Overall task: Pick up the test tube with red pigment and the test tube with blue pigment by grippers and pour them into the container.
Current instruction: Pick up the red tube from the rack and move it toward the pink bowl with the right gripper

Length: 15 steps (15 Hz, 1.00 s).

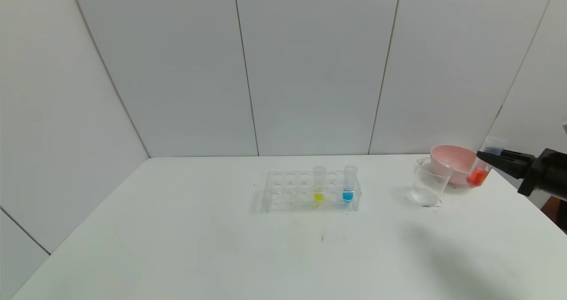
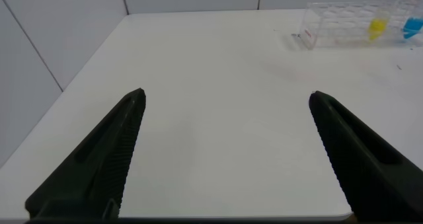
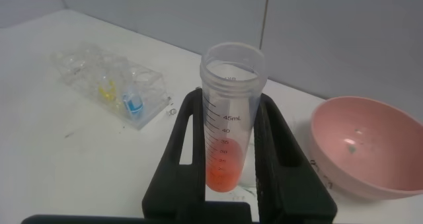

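On the worktop [image 1: 177, 229], the rack [image 1: 310, 191] sits in the middle; the container [image 1: 429, 182] stands to its right, the bowl [image 1: 452, 162] just behind.

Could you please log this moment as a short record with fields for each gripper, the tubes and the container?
right gripper: shut on the test tube with red pigment, held upright beside the pink bowl
left gripper: open, over bare table, holding nothing
test tube with blue pigment: standing in the rack
yellow tube: in the rack, next to the blue one
container: on the table, left of the bowl, no colour in it
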Motion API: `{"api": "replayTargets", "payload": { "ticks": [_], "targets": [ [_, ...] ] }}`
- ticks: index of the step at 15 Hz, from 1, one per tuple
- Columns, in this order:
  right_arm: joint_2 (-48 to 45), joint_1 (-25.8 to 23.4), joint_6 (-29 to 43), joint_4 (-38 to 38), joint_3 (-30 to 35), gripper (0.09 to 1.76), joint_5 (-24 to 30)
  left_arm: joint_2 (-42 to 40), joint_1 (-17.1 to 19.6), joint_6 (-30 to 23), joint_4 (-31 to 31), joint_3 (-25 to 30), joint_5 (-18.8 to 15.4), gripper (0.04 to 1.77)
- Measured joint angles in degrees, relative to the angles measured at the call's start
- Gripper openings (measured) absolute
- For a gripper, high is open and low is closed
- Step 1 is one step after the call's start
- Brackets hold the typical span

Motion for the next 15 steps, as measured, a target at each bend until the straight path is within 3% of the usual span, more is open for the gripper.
{"api": "replayTargets", "payload": {
  "ticks": [3, 7, 10, 15],
  "targets": [
    [4.4, -3.5, -2.4, 0.1, -5.0, 0.49, 1.3, 0.0, 0.0, 0.0, 0.0, 0.0, 0.0, 1.76],
    [10.6, -3.4, -5.4, 3.6, -13.8, 0.49, 1.2, 0.0, 0.0, 0.0, 0.0, 0.0, 0.0, 1.76],
    [12.7, -1.0, -9.3, 16.1, -22.5, 0.49, -1.5, 0.0, 0.0, 0.0, 0.0, 0.0, 0.0, 1.76],
    [13.8, 4.1, -17.9, 44.6, -40.2, 0.49, -7.1, 0.0, 0.0, 0.0, 0.0, 0.0, 0.0, 1.76]
  ]
}}
